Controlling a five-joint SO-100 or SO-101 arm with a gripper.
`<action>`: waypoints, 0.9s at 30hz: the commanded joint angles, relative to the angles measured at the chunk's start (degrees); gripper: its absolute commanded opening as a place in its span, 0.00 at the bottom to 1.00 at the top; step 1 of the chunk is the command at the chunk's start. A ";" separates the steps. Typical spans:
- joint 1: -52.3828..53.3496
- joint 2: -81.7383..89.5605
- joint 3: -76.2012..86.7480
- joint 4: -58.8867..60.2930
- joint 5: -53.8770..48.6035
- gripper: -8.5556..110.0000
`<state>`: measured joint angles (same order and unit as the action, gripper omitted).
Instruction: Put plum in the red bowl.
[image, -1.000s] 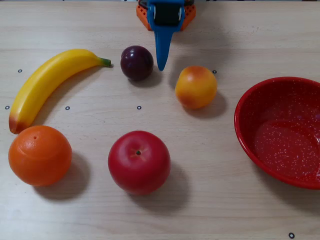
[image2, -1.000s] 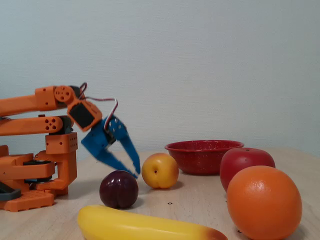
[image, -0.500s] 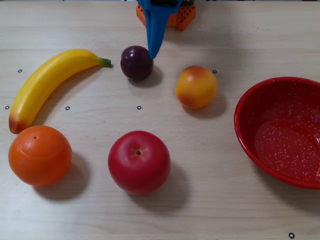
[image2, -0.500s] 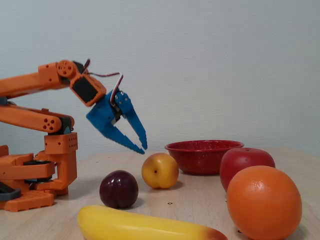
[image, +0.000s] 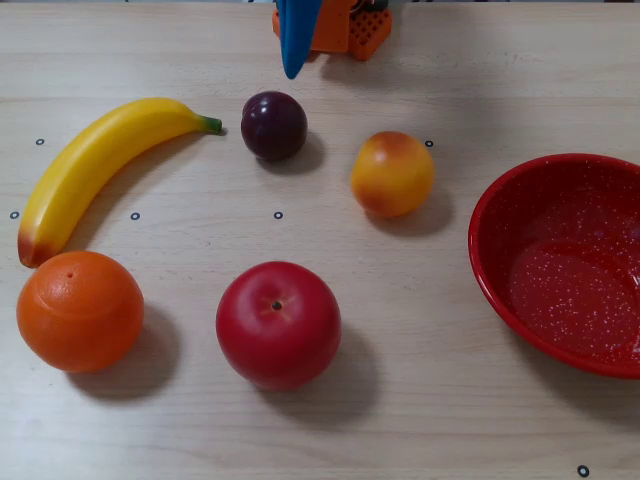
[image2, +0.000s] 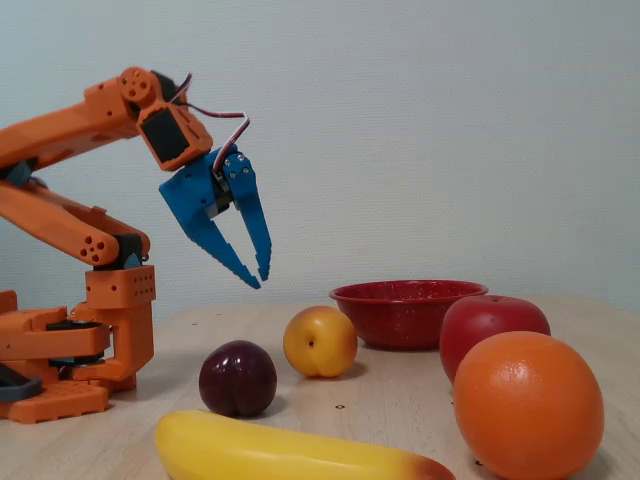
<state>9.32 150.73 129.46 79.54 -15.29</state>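
Note:
The plum (image: 273, 125) is small, round and dark purple. It lies on the table at the upper middle of the overhead view, and at the low middle of the fixed view (image2: 237, 377). The red bowl (image: 520, 190) with white speckles stands at the right edge of the overhead view and behind the fruit in the fixed view (image2: 405, 312). My blue gripper (image2: 259, 279) hangs in the air above and slightly behind the plum, fingertips nearly together, holding nothing. In the overhead view the gripper (image: 294, 68) points down from the top edge.
A yellow-orange peach (image: 392, 173) lies between plum and bowl. A red apple (image: 278, 324), an orange (image: 79, 311) and a banana (image: 100, 164) lie on the wooden table. The orange arm base (image2: 70, 340) stands at the left of the fixed view.

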 joint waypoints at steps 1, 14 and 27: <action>3.08 -2.64 -8.26 3.08 -2.11 0.07; 16.70 -13.80 -17.84 13.36 -10.11 0.08; 24.08 -12.74 -17.58 22.59 -18.63 0.14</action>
<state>32.61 136.49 114.87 100.90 -31.82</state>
